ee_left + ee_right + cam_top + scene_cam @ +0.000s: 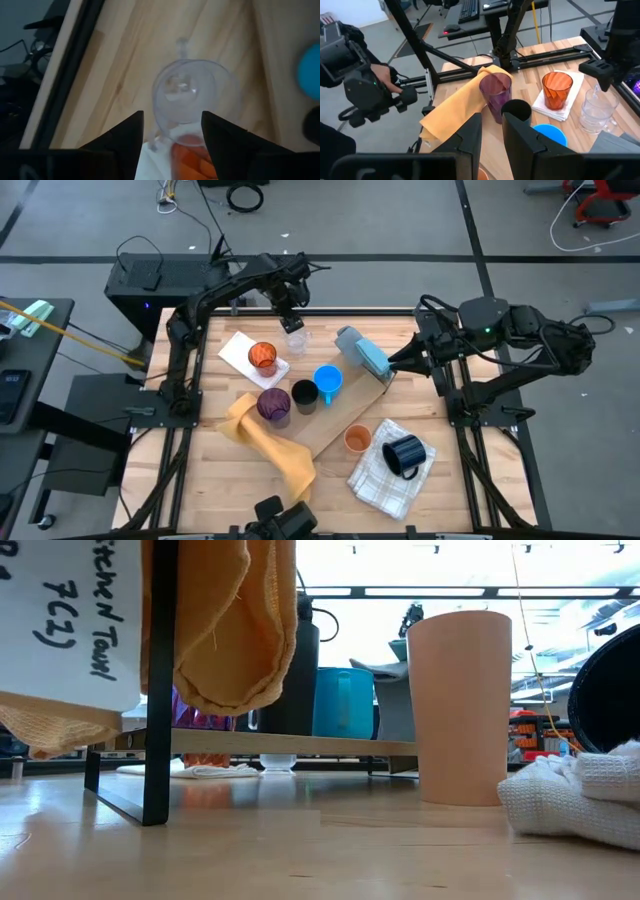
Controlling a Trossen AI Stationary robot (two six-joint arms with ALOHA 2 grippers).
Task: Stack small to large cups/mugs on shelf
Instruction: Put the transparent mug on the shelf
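**Stacking hardly begun; left arm over the clear cup**

Wooden tabletop point(220, 480) carries a low shelf board point(335, 425) running from centre toward two o'clock. On it stand the purple cup point(274, 405), black cup point(304, 396) and bright blue mug point(328, 381), side by side, none nested. Off the shelf: the orange cup point(357, 439), the dark navy mug point(404, 455) at four o'clock, and the red-tinted cup point(263, 358) at ten o'clock.

The left gripper point(170, 127) hovers at eleven o'clock above the clear cup point(192, 95), jaws half open, seemingly not yet touching it. The right gripper point(492, 130) waits at two o'clock, jaws slightly parted, empty.

Nearly all stacking remains.
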